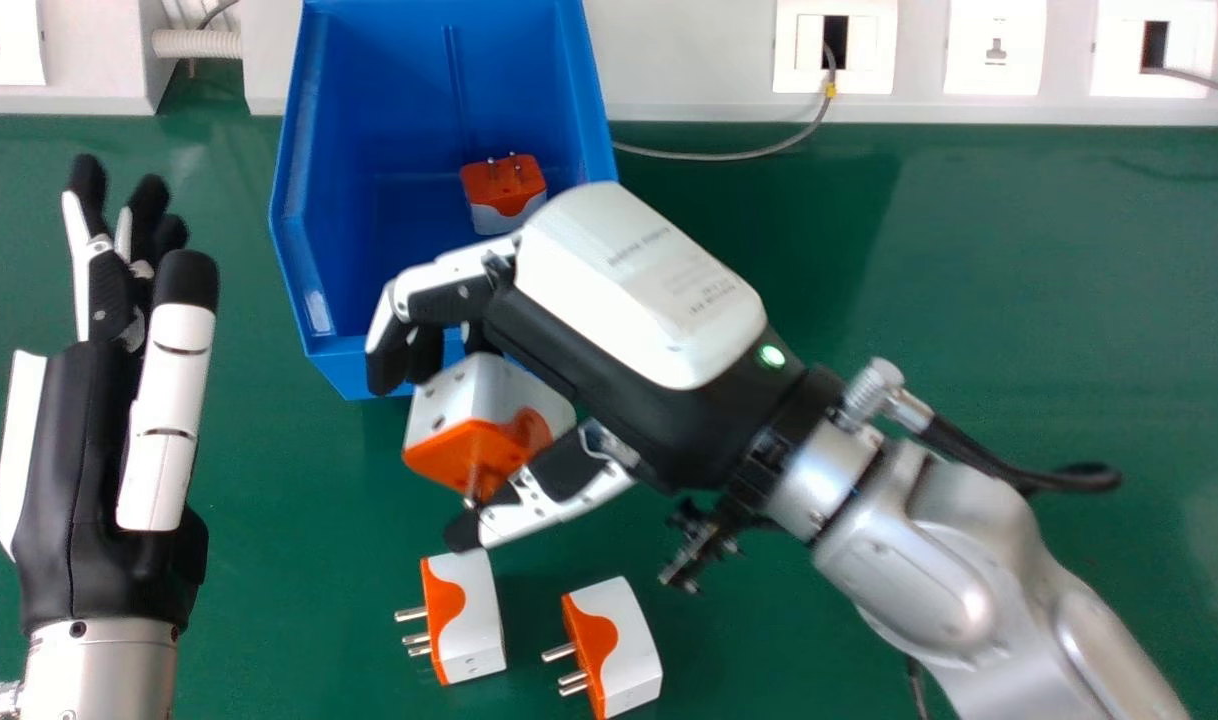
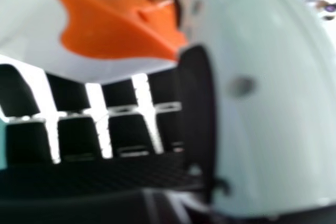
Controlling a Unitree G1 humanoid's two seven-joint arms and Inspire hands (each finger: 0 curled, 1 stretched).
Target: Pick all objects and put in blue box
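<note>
Orange and white, one plug adapter (image 1: pixel 481 395) is grasped between the fingers and thumb of the right robot hand (image 1: pixel 624 290), just short of the blue box (image 1: pixel 317 310). It is best carried well inside, lowered, then released gently. At left, the left robot hand (image 1: pixel 64 480) is relaxed.

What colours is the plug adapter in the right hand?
White and orange, clearest in the head view: adapter.

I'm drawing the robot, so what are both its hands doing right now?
Left hand: open, holding nothing.
Right hand: closed around an orange and white plug adapter.
</note>
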